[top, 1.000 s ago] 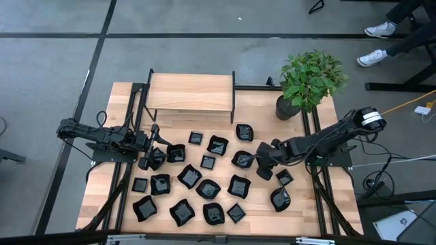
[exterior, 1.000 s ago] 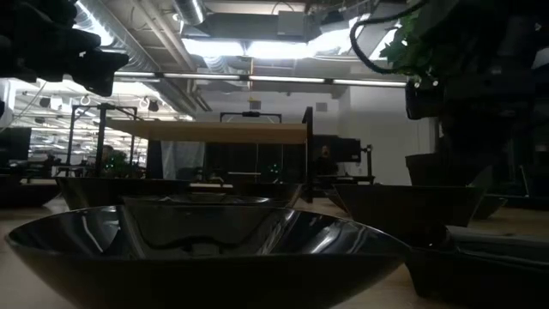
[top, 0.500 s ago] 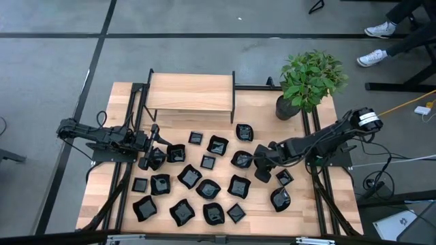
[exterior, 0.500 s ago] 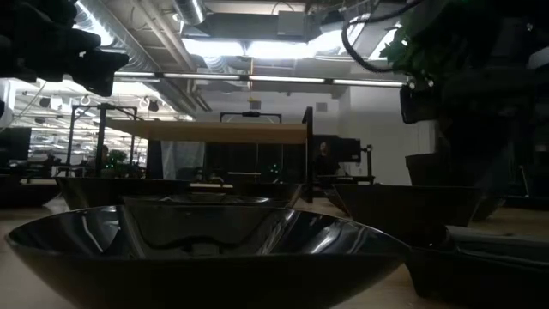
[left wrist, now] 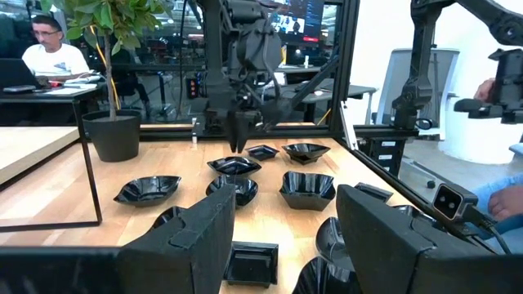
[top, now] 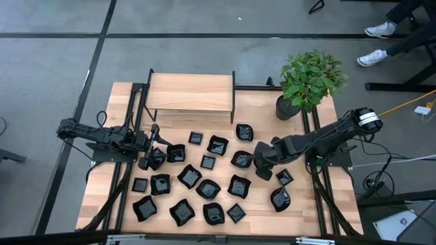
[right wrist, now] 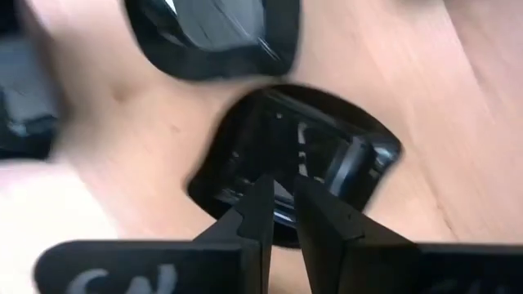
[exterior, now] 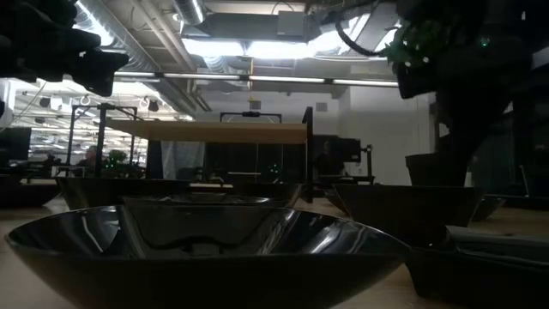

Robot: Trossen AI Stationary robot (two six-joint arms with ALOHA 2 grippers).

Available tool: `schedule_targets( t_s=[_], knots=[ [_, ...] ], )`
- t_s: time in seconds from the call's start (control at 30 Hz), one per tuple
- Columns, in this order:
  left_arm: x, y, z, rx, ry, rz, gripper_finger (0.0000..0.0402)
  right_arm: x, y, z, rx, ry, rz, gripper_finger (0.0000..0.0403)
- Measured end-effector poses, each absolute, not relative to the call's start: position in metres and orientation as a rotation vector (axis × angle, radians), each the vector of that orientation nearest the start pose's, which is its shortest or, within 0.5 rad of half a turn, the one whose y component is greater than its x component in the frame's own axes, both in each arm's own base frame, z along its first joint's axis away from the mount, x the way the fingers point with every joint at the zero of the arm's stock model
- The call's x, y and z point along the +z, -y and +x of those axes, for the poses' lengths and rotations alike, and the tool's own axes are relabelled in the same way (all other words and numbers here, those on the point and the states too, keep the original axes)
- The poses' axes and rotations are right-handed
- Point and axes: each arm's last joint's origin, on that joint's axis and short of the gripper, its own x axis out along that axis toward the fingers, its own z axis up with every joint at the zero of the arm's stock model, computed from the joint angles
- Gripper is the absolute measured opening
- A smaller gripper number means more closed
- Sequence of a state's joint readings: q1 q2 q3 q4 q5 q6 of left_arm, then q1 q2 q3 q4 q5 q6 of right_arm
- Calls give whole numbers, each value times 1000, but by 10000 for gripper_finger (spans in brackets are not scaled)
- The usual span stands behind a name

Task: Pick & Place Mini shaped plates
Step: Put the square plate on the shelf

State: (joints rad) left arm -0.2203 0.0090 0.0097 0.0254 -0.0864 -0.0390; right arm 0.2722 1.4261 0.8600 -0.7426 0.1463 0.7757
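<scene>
Glossy black plates (top: 208,188) lie scattered across the wooden surface (top: 306,214); stiff and slippery, they are best pinched at the raised rim. The right claw (right wrist: 282,214), nearly closed and empty, hangs over one plate (right wrist: 296,162). The left claw (top: 151,155) waits open near the left edge.

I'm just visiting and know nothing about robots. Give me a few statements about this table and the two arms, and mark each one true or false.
1. A potted plant stands at a far corner of the table. True.
2. The small black dishes are piled in one tall stack. False: they lie spread out singly over the wood.
3. The right gripper has its fingers nearly together above a black dish. True.
4. The left gripper is lifting the wooden shelf. False: it waits with its fingers apart near the table's left side, beside a dish.
5. The wooden shelf is covered with dishes. False: its top is bare.
</scene>
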Motion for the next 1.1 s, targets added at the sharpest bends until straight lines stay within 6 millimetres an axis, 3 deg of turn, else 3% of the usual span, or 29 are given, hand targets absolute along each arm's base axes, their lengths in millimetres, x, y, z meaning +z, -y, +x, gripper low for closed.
schedule_targets(
  t_s=[0.2,0.6,0.83,1.1],
  knots=[
    [169,19,96,-135,23,-43,207,192,-69,246,-346,-1157,426,53],
    [169,19,96,-135,23,-43,208,177,-75,250,-344,-1216,391,55],
    [169,19,96,-135,23,-43,208,161,-76,254,-371,-1270,369,116],
    [169,19,96,-135,23,-43,207,160,-76,254,-390,-1274,388,173]
  ],
)
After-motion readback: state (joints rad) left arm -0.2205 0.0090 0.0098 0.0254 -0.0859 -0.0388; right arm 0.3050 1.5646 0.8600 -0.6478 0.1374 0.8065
